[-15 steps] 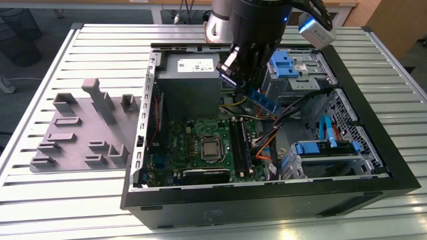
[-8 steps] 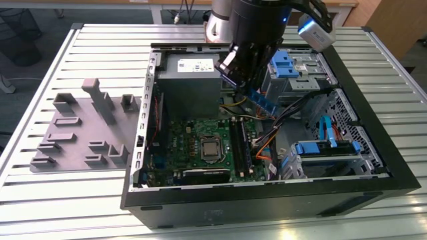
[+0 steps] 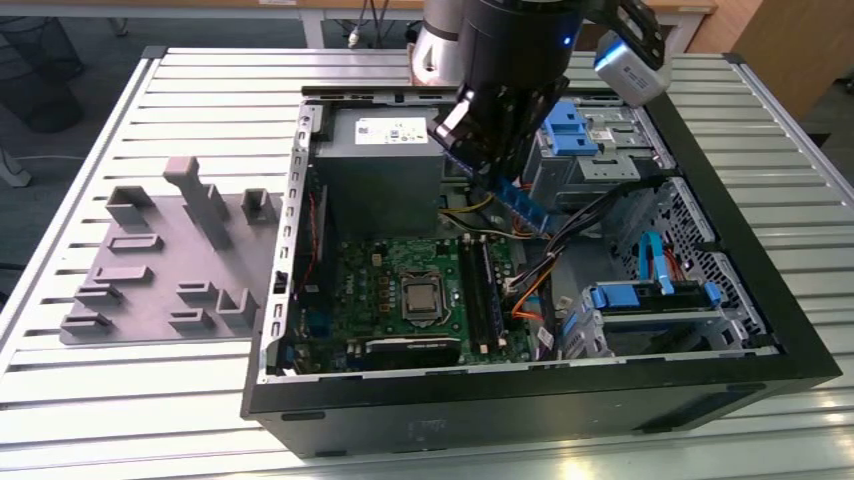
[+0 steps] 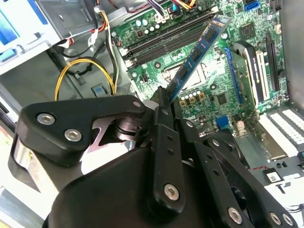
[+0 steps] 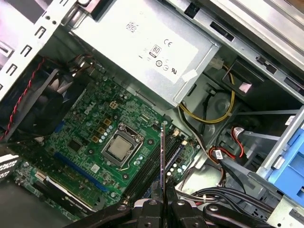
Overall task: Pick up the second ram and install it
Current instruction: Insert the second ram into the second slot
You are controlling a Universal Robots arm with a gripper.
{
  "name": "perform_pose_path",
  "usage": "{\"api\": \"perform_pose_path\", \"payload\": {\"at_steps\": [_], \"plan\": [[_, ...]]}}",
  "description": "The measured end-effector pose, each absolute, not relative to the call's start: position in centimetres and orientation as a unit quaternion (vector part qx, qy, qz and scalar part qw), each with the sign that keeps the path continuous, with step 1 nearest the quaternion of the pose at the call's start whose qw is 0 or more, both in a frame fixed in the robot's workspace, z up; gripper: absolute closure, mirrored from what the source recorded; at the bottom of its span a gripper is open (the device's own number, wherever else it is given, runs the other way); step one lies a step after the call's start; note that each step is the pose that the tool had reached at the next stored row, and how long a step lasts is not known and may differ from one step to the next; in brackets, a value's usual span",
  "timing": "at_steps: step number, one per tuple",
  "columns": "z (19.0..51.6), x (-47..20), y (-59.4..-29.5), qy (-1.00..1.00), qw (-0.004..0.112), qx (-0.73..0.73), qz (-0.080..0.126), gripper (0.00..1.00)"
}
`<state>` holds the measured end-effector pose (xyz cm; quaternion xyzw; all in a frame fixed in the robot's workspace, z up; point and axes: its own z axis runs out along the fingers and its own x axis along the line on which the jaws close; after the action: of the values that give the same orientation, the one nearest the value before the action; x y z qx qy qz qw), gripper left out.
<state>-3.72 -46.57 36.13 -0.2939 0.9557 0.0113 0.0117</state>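
- Your gripper [image 4: 167,102] has its fingers pinched on the second ram [image 4: 198,50], clamping the stick near its middle.
- You see the second ram [image 3: 523,208] tilted in the air inside the open computer case [image 3: 747,330], above the green motherboard [image 3: 387,290] and clear of the black memory slots [image 4: 166,40].
- In the first wrist view the stick [image 5: 163,156] shows edge-on, over the slots beside the processor [image 5: 121,146].
- The grey holder tray [image 3: 174,260] sits on the worktop [image 3: 107,400] just beside the case, towards the exterior view's left.
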Motion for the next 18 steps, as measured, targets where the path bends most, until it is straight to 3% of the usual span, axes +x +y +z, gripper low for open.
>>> {"api": "perform_pose_path", "payload": {"at_steps": [18], "plan": [[36.08,-3.72,-46.57,0.970,0.012,-0.244,0.011,0.86]]}}
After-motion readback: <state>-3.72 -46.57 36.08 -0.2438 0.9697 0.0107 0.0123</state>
